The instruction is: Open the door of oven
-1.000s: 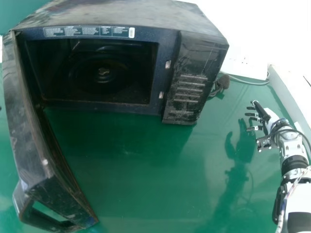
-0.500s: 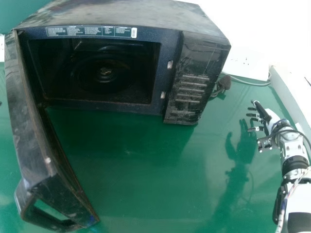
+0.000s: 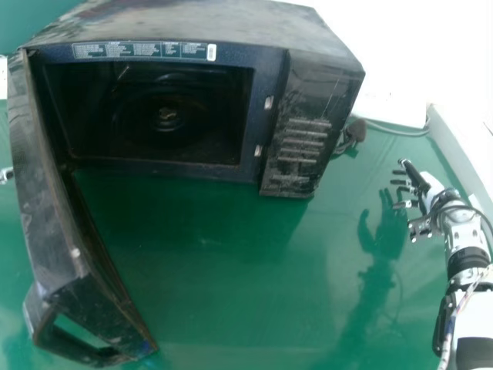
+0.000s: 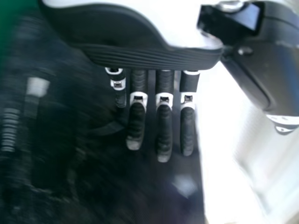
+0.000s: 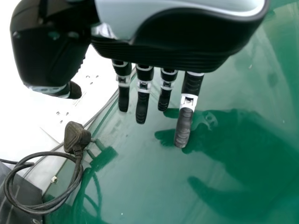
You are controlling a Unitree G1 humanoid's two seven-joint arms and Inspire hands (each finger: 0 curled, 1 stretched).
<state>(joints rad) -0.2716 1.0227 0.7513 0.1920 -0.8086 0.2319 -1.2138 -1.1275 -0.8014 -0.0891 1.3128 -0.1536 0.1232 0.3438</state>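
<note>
The black oven [image 3: 223,27] stands at the back left in the head view, its door [image 3: 54,208] swung wide out toward the front left and the cavity exposed. The door's handle [image 3: 46,327] is at the front lower end. A small part of my left hand [image 3: 5,176] shows at the left edge, outside the door. In the left wrist view my left hand [image 4: 163,126] is open, fingers straight in front of a dark, glossy surface; contact cannot be told. My right hand [image 3: 425,193] is open over the table, well right of the oven; in the right wrist view my right hand [image 5: 142,100] holds nothing.
A black plug with a coiled cable [image 5: 77,135] lies right of the oven on the green table [image 3: 231,270]. A white raised edge [image 3: 454,142] runs along the table's right side.
Part of my left hand has come into the head view at its left edge, beside the door. The oven door and my right hand have kept their places.
</note>
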